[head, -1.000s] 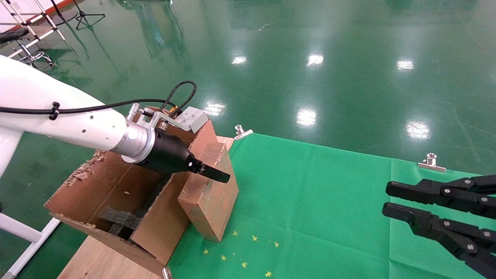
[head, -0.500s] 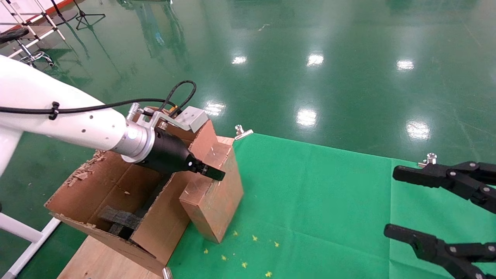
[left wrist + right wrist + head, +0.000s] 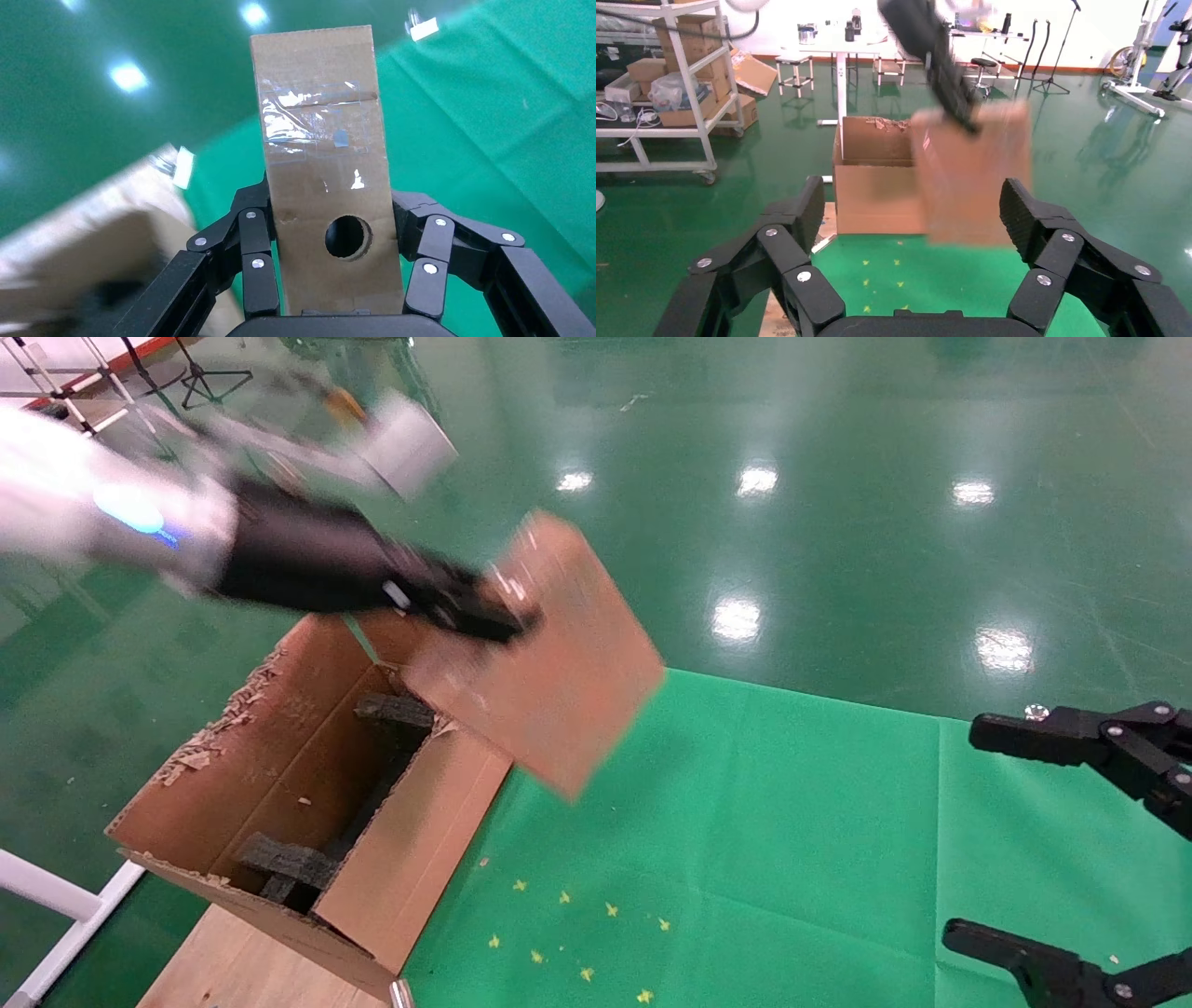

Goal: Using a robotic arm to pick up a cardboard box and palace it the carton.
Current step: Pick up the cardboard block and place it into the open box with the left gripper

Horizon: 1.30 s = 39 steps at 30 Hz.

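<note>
our left pincer [image 3: 330, 312], clamped on the cardboard box [image 3: 549, 663] above the counter's left edge, may snag the carton [image 3: 289, 775]; right pincer [image 3: 905, 281] gapes empty.

We note the robotic arm [image 3: 84, 514]: white tube, silver wrist, black cylindrical body. Right gripper [image 3: 914, 232]: black multi-link fingers [image 3: 782, 239], silver screws.

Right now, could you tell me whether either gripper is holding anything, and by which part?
The left gripper holds the cardboard box by its end nearest the round hole, jaws on its two opposite sides. The right gripper is open and holds nothing.
</note>
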Each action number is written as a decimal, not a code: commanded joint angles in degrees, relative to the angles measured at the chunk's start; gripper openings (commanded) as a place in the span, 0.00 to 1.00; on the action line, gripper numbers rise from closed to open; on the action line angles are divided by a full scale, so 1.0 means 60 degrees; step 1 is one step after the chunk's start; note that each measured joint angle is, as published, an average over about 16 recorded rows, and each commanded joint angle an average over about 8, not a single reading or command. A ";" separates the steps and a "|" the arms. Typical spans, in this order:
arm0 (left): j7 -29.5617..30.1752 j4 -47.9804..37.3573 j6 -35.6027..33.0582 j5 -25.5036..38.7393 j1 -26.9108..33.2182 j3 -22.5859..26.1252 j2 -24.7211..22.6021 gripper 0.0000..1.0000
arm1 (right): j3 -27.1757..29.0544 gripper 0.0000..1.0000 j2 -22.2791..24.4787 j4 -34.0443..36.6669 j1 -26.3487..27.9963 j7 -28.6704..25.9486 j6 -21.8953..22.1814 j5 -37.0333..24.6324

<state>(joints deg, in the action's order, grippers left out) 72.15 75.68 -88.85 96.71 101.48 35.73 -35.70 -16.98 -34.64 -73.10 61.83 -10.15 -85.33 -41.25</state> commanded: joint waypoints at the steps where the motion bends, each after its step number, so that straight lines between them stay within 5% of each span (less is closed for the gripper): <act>1: -0.0627 -0.0038 -0.0146 -0.0460 0.0446 -0.0303 0.0310 0.00 | -0.0001 1.00 0.0000 0.0000 0.0000 0.0001 0.0000 0.0001; 10: -0.2107 -0.0359 -0.0334 0.0208 0.1876 0.0521 0.2225 0.00 | -0.0005 1.00 0.0002 0.0001 0.0002 0.0003 0.0001 0.0003; 17: -0.3187 -0.1698 0.0066 0.0235 0.1594 0.1230 0.3011 0.00 | -0.0008 1.00 0.0003 0.0001 0.0002 0.0004 0.0003 0.0006; 29: -0.5453 -0.4948 0.2286 0.0191 -0.0055 0.1735 0.2344 0.00 | -0.0014 1.00 0.0005 0.0001 0.0004 0.0007 0.0005 0.0009; 39: -0.6168 -0.7550 0.3168 0.0677 0.0004 0.1952 0.1391 0.00 | -0.0019 1.00 0.0007 0.0001 0.0005 0.0009 0.0007 0.0013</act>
<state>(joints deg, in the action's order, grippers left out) 35.10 30.70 -69.78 100.47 101.23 47.36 -27.18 -17.09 -34.60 -73.10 61.85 -10.09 -85.29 -41.17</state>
